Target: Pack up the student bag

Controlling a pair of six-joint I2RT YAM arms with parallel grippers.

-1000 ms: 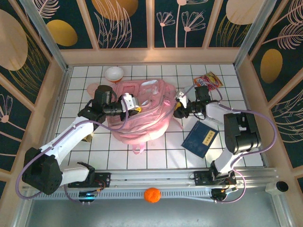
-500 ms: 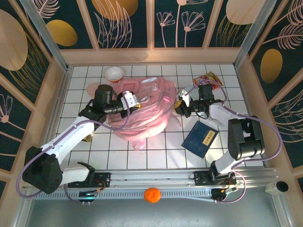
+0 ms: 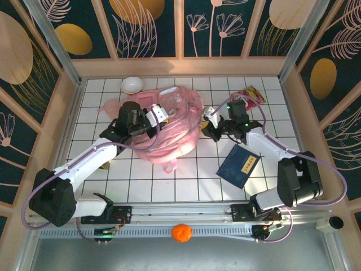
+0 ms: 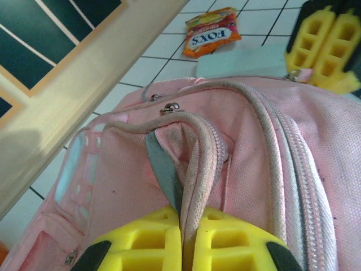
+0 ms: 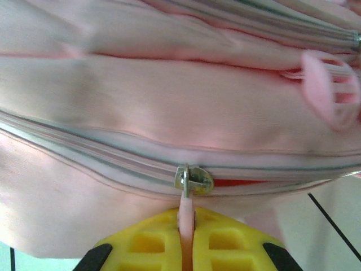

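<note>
The student bag [image 3: 172,127], a large pink fabric backpack with zip pockets and pale translucent panels, lies slumped on the white tiled bench [image 3: 186,180], left of centre and between the 2 claws. Its pink straps trail onto the tiles at the near side.

Left claw [image 3: 159,115]: over the bag's left upper part. In the left wrist view its yellow fingers [image 4: 141,243] are pressed together on the pink fabric edge of a zip pocket's opening, with piping and zip teeth along it.

Right claw [image 3: 207,123]: at the bag's right edge. In the right wrist view its jaws are closed on the thin pink pull tab [image 5: 185,213] hanging from the metal zip slider [image 5: 192,180]. The slider sits on a long zip running across the bag [image 5: 169,107]. The left wrist view shows this claw [image 4: 326,48] at the bag's far edge.

Surroundings:
- Small white round bowl [image 3: 131,84] stands near the bag's far left corner, apart from it
- Orange and red foil snack packet [image 3: 251,96], lettered "FOXS" [image 4: 211,31], lies at the far right of the tiles
- Dark blue rectangular book [image 3: 238,165] lies flat to the right of the bag, well apart from it
- Orange ball [image 3: 180,232] rests on the grey strip in front of the arm rail
</note>
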